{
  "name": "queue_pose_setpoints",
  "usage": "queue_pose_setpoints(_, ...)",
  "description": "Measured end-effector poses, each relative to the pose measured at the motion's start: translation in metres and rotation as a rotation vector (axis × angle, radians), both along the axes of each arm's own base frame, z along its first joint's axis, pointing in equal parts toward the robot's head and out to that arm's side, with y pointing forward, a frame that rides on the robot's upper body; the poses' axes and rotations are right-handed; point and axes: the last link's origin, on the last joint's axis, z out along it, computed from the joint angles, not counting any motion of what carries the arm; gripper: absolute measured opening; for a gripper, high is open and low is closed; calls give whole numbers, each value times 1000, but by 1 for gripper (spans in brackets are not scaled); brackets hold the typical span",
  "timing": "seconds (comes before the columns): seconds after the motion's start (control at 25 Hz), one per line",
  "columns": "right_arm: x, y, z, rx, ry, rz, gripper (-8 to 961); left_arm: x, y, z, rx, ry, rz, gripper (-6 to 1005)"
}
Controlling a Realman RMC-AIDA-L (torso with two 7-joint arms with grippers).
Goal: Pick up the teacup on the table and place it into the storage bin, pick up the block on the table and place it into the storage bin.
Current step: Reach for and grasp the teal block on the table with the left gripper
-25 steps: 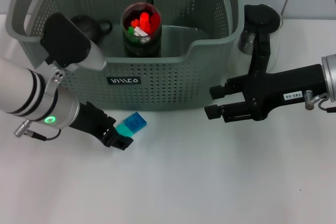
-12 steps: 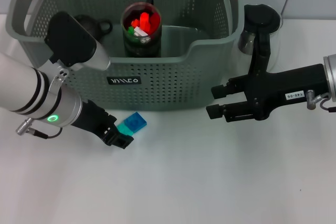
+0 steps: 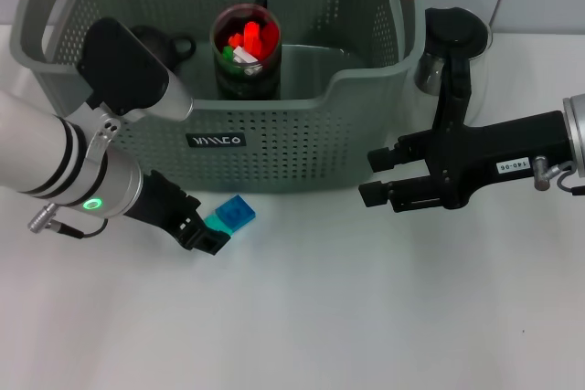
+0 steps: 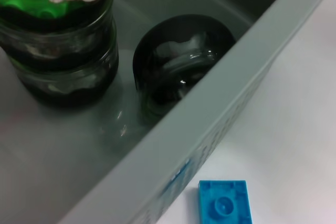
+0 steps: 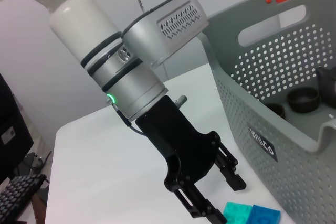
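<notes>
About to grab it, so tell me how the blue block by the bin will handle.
The blue block looks like rigid plastic, so probably stiff and light. It lies flat on the table, unlikely to roll, but may slide if nudged. The left gripper is open beside it.

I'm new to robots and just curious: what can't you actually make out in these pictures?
- Left hand: whether it touches the blue block; head view, too close to tell.
- Dark teacup in the bin: head view, partly hidden by the left arm.
- Glass pot: right arm covers its base.
</notes>
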Motion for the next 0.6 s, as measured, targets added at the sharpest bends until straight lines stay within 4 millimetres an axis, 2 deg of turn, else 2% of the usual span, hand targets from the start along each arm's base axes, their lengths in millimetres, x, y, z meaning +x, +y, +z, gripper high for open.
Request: queue_pose_setpoints(0.6,2,-1,0,-2,0,-2,610,-6,4,-11,15,39,-20,671)
